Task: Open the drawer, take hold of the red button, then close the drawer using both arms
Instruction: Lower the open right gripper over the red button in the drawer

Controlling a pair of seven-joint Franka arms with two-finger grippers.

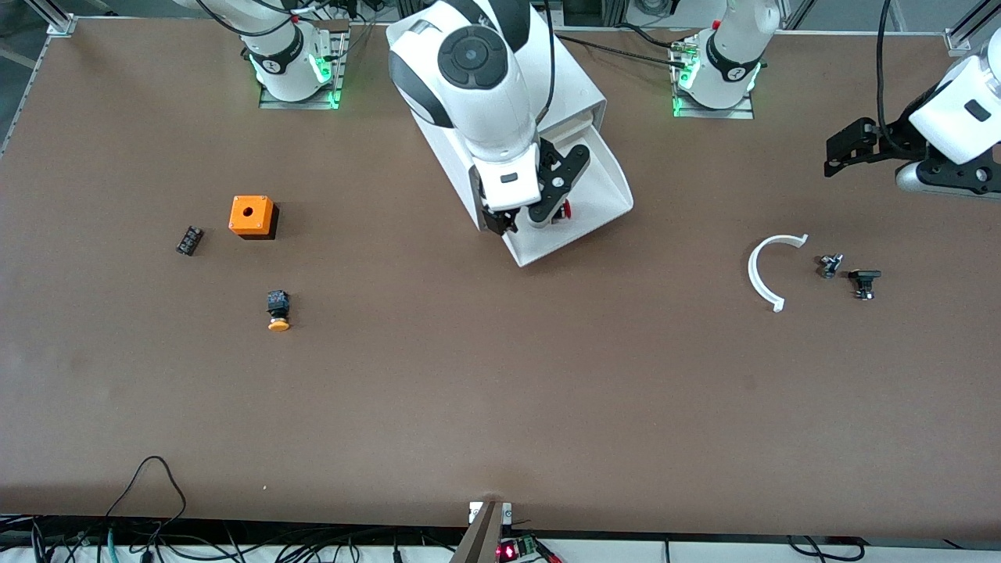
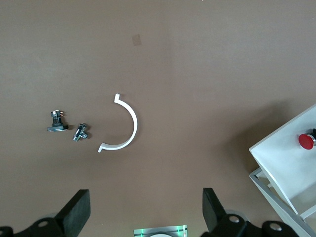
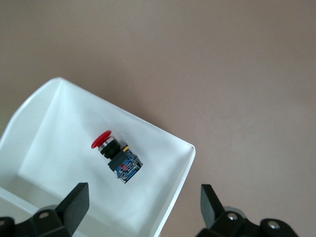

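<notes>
Nearest the front camera lay an orange-capped button, then a white arc and 2 small fittings toward the left arm's end of the table. The drawer stood pulled out, the button on its side on the drawer floor, its long axis slanting from red cap to black body. The right gripper hung directly over it with fingers spread and empty, clearly the better-placed arm, while the left gripper, also spread and empty, waited over bare table well apart.
</notes>
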